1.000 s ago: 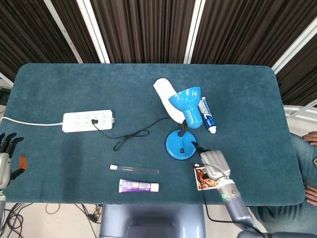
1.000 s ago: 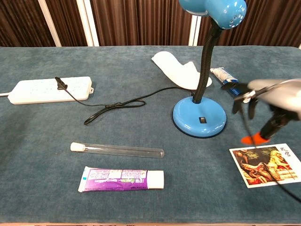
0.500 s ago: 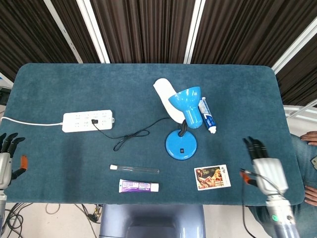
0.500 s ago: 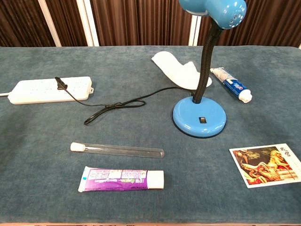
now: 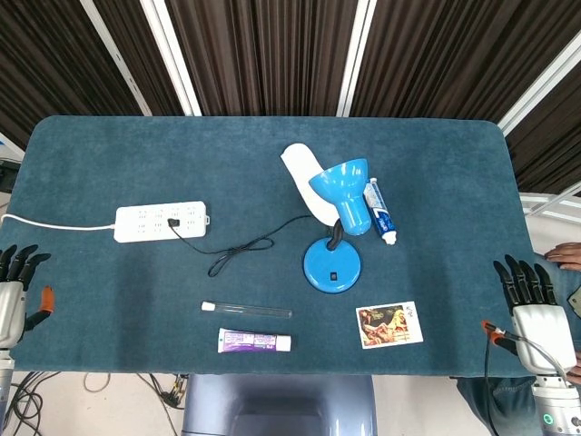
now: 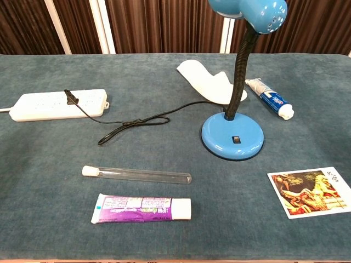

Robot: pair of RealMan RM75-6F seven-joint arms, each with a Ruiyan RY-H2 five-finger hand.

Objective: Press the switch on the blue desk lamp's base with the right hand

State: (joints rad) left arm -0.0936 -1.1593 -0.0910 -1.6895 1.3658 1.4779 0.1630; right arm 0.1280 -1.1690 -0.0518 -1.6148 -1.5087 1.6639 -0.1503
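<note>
The blue desk lamp [image 5: 334,238] stands mid-table with a round base [image 6: 232,137] and a small black switch [image 6: 236,139] on its front; the same switch [image 5: 333,275] shows in the head view. Its shade [image 6: 249,11] is at the top of the chest view. My right hand [image 5: 536,311] hovers over the table's front right corner, far from the lamp, fingers straight and apart, holding nothing. At the left edge my left hand [image 5: 13,289] is likewise spread and empty. Neither hand appears in the chest view.
A white power strip [image 5: 162,221] with the lamp's black cord [image 6: 137,121] plugged in lies left. A glass test tube [image 6: 137,175] and purple tube [image 6: 141,207] lie in front. A picture card [image 6: 310,192], a toothpaste tube [image 6: 269,97] and a white sole-shaped piece [image 6: 205,80] surround the lamp.
My right hand has drawn back from beside the lamp base, over the picture card, to the table's front right corner. The left hand barely moved. The lamp stayed put.
</note>
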